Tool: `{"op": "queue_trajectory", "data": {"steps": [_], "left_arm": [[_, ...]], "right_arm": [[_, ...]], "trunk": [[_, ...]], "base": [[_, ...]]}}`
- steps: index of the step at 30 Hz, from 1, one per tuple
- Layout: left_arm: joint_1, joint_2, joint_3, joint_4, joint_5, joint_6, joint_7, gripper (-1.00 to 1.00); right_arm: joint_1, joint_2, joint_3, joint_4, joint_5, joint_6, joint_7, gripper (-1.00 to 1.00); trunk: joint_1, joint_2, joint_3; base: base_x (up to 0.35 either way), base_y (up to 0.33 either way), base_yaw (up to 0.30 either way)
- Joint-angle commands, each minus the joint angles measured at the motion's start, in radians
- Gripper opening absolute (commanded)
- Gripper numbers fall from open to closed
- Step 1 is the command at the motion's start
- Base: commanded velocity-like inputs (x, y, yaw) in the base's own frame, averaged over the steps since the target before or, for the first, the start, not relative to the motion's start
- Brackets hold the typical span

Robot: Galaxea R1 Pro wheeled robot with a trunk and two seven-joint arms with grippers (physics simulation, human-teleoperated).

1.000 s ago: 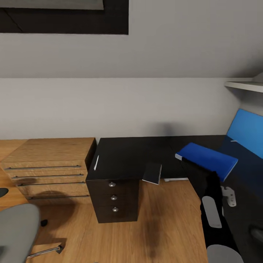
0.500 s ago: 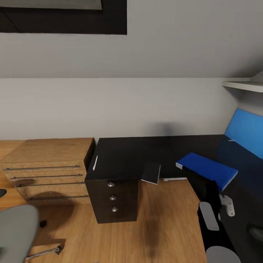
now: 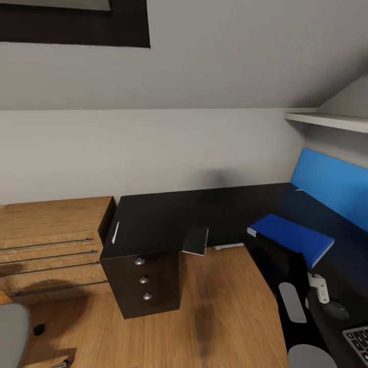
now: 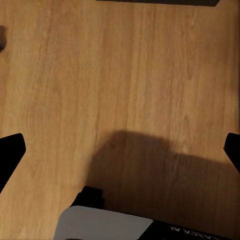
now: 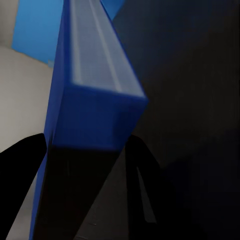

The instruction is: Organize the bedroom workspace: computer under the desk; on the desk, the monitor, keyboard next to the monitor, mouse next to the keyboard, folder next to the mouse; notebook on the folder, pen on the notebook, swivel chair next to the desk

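1. The flat bright blue rectangular folder (image 3: 291,238) is clamped at one short end by the right gripper (image 5: 85,155), its two dark fingers (image 5: 22,165) pressed against the folder's broad faces in the right wrist view.
2. In the head view the folder lies over the right part of the long black-topped desk (image 3: 168,220), in front of the blue back panel (image 3: 332,189); its long axis runs from the gripper away toward the wall and leftward.
3. A small thin greyish notebook (image 3: 196,240) overhangs the desk's front edge beside the black drawer unit (image 3: 143,286).
4. A short slim pale pen (image 3: 115,231) lies near the desk's left end, lengthwise front to back.
5. A small rounded black mouse (image 3: 337,309) and the corner of a dark-keyed keyboard (image 3: 358,340) sit at the lower right.
6. The left gripper (image 4: 120,150) is spread wide over the wooden floor (image 4: 120,75).
7. A grey chair seat (image 3: 11,332) shows at lower left.
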Motion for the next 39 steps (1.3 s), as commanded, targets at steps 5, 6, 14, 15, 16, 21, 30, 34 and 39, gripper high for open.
{"op": "queue_trajectory", "data": {"steps": [5,6,14,15,16,21,30,34,39], "left_arm": [[-0.001,0.000,-0.009,-0.001,0.008,-0.004,0.006,1.00],[0.000,0.000,-0.009,-0.001,0.008,-0.004,0.006,1.00],[-0.001,0.000,-0.009,-0.001,0.008,-0.006,0.006,1.00],[-0.001,0.000,-0.009,-0.001,0.008,-0.006,0.006,1.00],[-0.001,0.000,-0.009,-0.001,0.008,-0.006,0.006,1.00],[-0.001,0.000,-0.009,-0.001,0.008,-0.008,0.006,1.00],[0.000,0.000,-0.010,-0.001,0.008,-0.009,0.006,1.00],[-0.001,0.000,-0.010,-0.001,0.008,-0.009,0.006,1.00],[-0.001,0.000,-0.010,-0.001,0.008,-0.009,0.006,1.00]], "right_arm": [[-0.001,0.001,0.000,-0.001,-0.005,-0.001,0.000,-1.00],[-0.001,0.001,0.000,-0.002,-0.005,-0.001,0.000,-1.00],[-0.001,0.001,0.001,-0.001,-0.006,0.001,-0.001,-1.00],[-0.001,0.000,0.000,-0.001,-0.006,0.001,-0.001,-1.00],[-0.001,0.000,0.000,-0.001,-0.006,0.002,-0.002,-1.00],[-0.001,-0.001,-0.002,0.002,-0.008,0.006,-0.009,-1.00],[-0.001,-0.013,0.001,0.005,-0.116,0.025,-0.031,-1.00],[-0.001,-0.019,0.002,0.007,-0.131,0.027,-0.034,-1.00],[-0.001,-0.021,0.002,0.008,-0.133,0.027,-0.034,-1.00]], "trunk": [[0.000,-0.001,-0.001],[0.000,-0.001,-0.001],[0.000,-0.001,-0.001],[0.000,-0.001,-0.001],[0.000,-0.001,-0.001],[0.000,-0.001,-0.001],[0.000,-0.001,-0.001],[0.000,-0.001,-0.001],[0.000,-0.001,-0.001]], "base": [[0.000,0.000,-0.188],[0.000,0.000,-0.087],[0.000,0.000,-0.023],[0.000,0.000,-0.002],[0.000,0.000,-0.001],[0.000,0.000,0.000],[0.000,0.000,0.000],[0.000,0.000,0.000],[0.000,0.000,0.000]]}}
